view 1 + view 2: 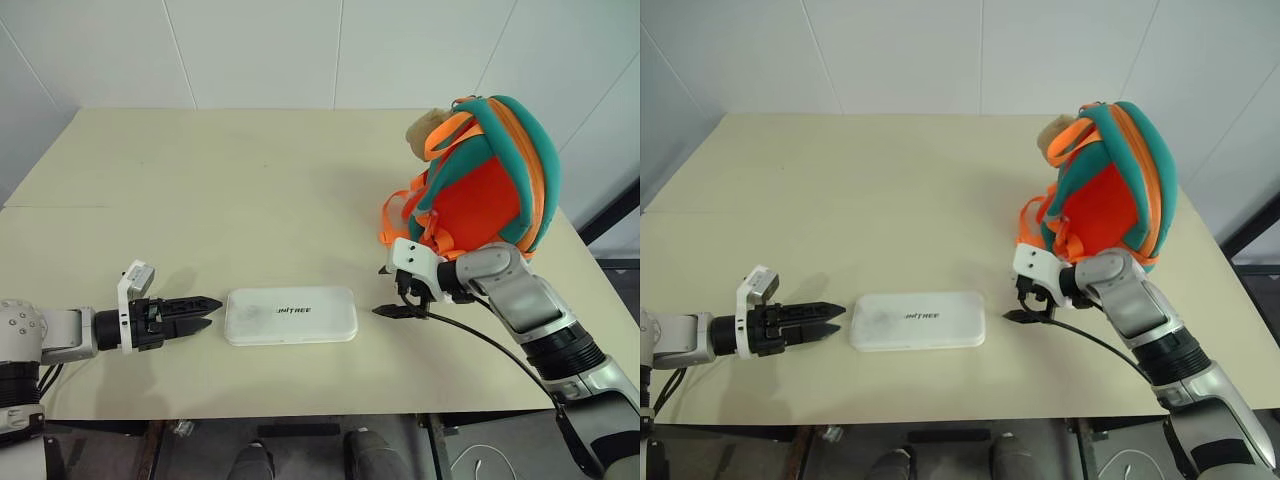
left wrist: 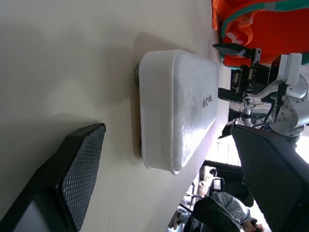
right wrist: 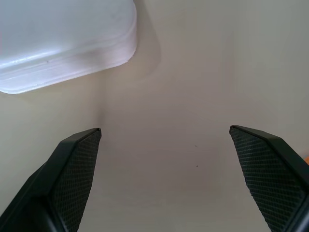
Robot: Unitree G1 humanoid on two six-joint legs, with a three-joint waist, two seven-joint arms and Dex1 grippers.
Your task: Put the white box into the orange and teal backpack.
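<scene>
Backpack [image 1: 478, 175] upright on table [image 1: 200, 190], white box [image 1: 290, 315] flat outside it.

backpack [image 1: 480, 180] opening hidden

A: What does the room look like?

B: A wide cream table [image 1: 250, 190] takes up most of it, matte and evenly lit, with only soft shadows.

A: And behind it?

B: White wall panels [image 1: 260, 50] with thin seams run along the far edge. A dark strip [image 1: 610, 215] stands by the table's right side.

A: The floor?

B: Under the near edge it is dark, with a black bar [image 1: 298, 430] beneath the table.
</scene>
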